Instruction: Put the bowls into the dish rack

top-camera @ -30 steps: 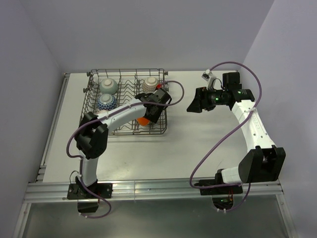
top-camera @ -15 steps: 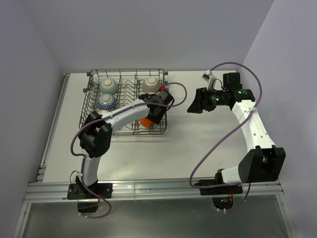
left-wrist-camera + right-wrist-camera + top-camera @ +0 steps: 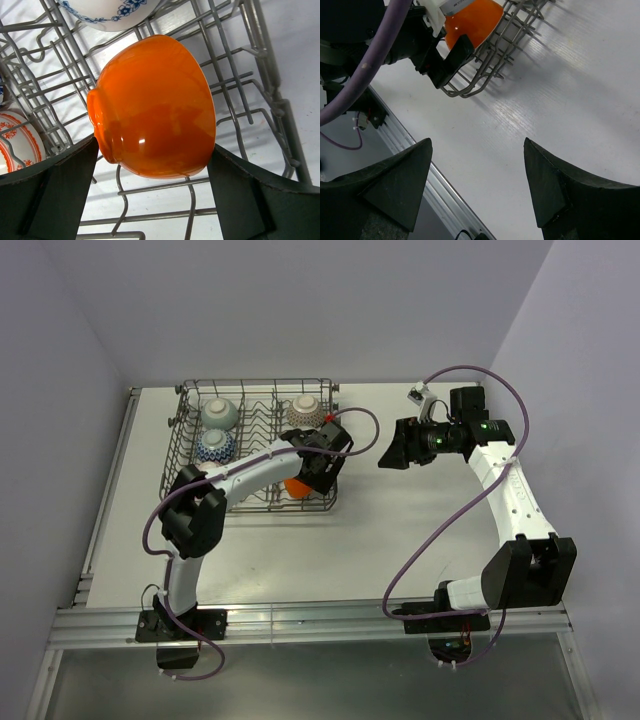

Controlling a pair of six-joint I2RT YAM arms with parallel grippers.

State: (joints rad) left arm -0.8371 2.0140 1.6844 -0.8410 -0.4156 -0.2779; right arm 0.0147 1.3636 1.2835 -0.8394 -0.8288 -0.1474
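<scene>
The dish rack (image 3: 188, 408) stands at the back left of the table. A pale green bowl (image 3: 219, 413), a blue-white bowl (image 3: 215, 446) and a patterned bowl (image 3: 303, 412) sit in it. My left gripper (image 3: 312, 472) is over the rack's near right corner. In the left wrist view its jaws (image 3: 152, 165) are open around the orange bowl (image 3: 152, 107), which is tipped on its side over the rack wires (image 3: 260, 75). A blue-white bowl (image 3: 107, 7) and a red-orange patterned bowl (image 3: 17, 140) show beside it. My right gripper (image 3: 386, 454) hangs open and empty right of the rack.
The right wrist view shows bare white table (image 3: 560, 100) under the open right gripper (image 3: 477, 170), the rack's corner (image 3: 490, 65) with the orange bowl (image 3: 475, 22), and the metal rail (image 3: 445, 195) at the table's near edge. Purple cables loop above both arms.
My left arm has shifted the gripper and orange bowl slightly right and nearer within the rack. The right arm has barely moved.
</scene>
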